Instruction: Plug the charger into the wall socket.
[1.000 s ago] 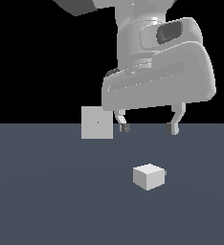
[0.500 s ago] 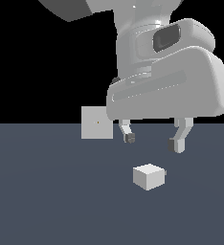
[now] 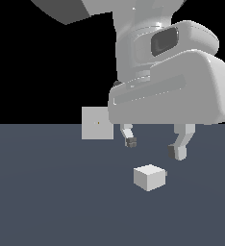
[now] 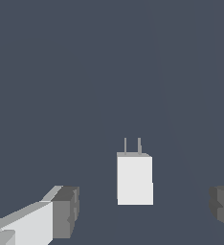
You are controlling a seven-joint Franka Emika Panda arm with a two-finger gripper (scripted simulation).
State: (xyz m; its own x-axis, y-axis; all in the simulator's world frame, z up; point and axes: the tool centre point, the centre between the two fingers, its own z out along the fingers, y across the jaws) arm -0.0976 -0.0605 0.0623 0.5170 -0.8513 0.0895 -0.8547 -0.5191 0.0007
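White cube charger [image 4: 134, 179], two thin prongs

Beneath me spreads a plain, flat, dark slate-blue tabletop [image 3: 42, 202], smooth and unmarked, reaching back to a straight far edge where it meets a black backdrop [image 3: 37, 62] that fills the upper half of the exterior view, and in my wrist view it fills the whole picture.
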